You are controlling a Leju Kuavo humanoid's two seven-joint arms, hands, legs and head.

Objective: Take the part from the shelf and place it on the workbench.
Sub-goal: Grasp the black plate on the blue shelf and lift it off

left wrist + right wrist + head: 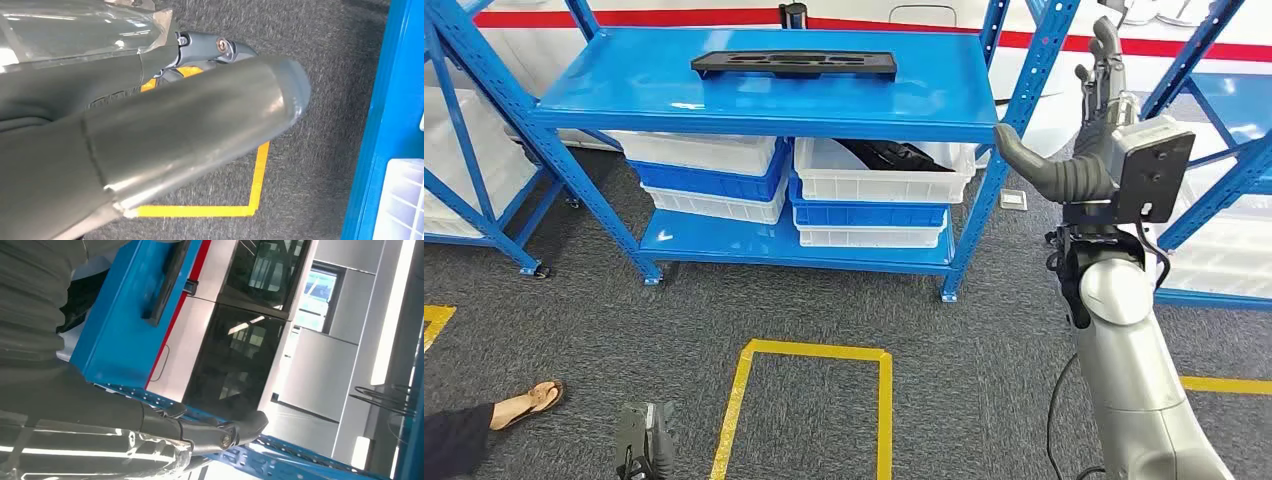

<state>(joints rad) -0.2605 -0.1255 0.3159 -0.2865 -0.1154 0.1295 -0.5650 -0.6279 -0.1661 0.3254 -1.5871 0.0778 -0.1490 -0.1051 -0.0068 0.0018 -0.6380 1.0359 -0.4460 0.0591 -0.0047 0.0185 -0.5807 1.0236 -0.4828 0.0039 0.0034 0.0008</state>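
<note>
Black flat part (794,64) lying on top blue shelf (624,100); looks rigid, light moulded plastic, best gripped across a long edge. Right hand (1092,140) raised beside shelf, fingers apart, holding nothing. Left hand (644,440) low, hanging, grasp state unclear.

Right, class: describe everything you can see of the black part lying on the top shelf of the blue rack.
The black part is a long, flat, matte piece that looks like plastic, with several recesses or openings along its upper face. It lies flat on the blue top shelf, lengthwise across it, toward the back. Nothing but the shelf touches it. The right hand is raised off to its right, well apart from it. The right wrist view shows it edge-on as a thin dark bar.
</note>
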